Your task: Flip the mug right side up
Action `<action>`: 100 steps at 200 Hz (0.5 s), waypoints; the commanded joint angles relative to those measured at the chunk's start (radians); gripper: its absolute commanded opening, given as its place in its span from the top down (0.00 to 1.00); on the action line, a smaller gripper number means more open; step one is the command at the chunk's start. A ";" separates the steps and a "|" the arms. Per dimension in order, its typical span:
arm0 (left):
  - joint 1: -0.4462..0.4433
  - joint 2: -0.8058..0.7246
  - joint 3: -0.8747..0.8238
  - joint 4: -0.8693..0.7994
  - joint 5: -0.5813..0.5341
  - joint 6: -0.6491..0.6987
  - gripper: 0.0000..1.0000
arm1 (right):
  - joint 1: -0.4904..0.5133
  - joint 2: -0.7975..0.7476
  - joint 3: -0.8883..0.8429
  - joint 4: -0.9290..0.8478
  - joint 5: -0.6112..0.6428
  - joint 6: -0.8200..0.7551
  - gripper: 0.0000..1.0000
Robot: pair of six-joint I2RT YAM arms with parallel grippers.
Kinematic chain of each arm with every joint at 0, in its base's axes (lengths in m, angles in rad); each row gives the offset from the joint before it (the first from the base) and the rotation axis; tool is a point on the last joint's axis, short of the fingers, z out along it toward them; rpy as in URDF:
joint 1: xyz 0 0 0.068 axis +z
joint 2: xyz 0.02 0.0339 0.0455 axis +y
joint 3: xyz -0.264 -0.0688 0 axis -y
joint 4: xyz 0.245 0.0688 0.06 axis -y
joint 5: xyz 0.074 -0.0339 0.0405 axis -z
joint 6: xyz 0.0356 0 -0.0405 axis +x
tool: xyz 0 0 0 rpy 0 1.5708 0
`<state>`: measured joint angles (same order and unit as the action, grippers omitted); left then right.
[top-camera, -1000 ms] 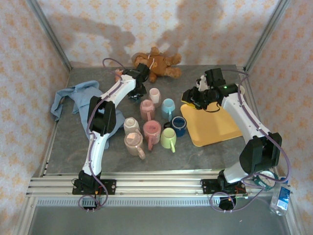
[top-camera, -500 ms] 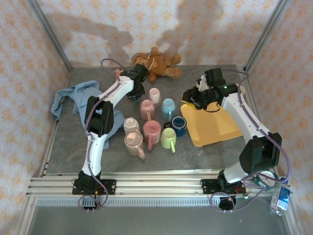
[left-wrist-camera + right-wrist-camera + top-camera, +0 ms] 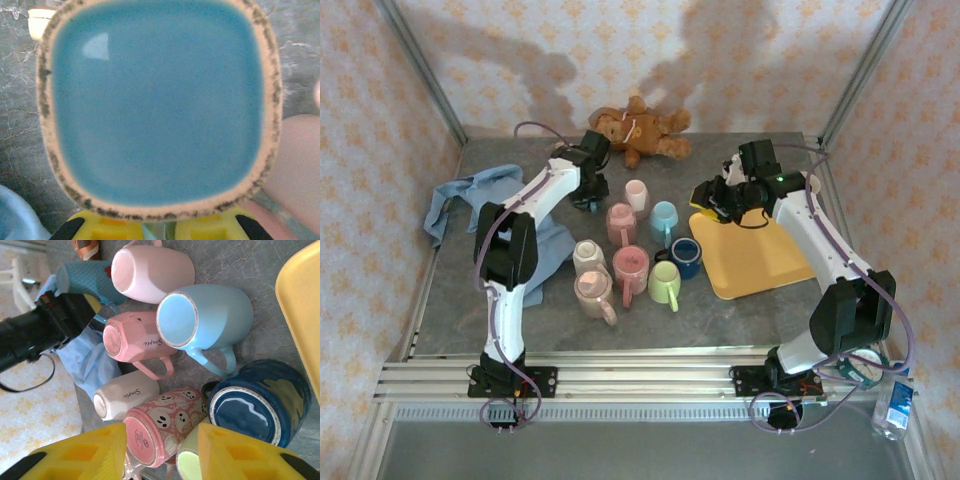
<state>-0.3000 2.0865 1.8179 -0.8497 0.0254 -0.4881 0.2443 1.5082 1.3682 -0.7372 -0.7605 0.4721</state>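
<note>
The left jaws are drawn nearly together, with only a thin slit between their yellow fingers (image 3: 100, 227). They pinch the teal mug (image 3: 155, 100) at a part hidden under its speckled base edge. The mug's square-cornered base is turned towards the left wrist camera. Seen from above, the mug sits at the 10 o'clock edge of the mug cluster. A pale pink mug (image 3: 636, 193) is just beside it at its 3 o'clock and a pink mug (image 3: 620, 222) at its 4 o'clock. Whether it touches the counter (image 3: 470, 290) I cannot tell. A blue cloth (image 3: 470, 200) lies at its 9 o'clock and a teddy bear (image 3: 635, 128) at its 1 o'clock.

The right jaws stand wide apart and hold nothing, their yellow fingers well separated in the right wrist view. They hang over the 3 o'clock side of the cluster, above a light blue mug (image 3: 205, 315), a navy mug (image 3: 255, 400) and a ghost-patterned pink mug (image 3: 165, 427). A yellow tray (image 3: 760, 260) lies on the counter at the cluster's 3 o'clock.
</note>
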 commanded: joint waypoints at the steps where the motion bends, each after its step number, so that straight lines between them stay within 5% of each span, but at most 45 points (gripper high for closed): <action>1: 0.002 -0.115 -0.015 0.084 0.014 0.021 1.00 | 0.005 -0.022 -0.015 0.040 -0.011 0.035 0.59; 100: 0.002 -0.362 -0.101 0.209 0.115 -0.009 1.00 | 0.013 -0.051 -0.058 0.238 -0.135 0.200 0.59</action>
<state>-0.3000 1.8080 1.7184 -0.7368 0.0944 -0.4896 0.2459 1.5047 1.3426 -0.6327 -0.8261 0.5667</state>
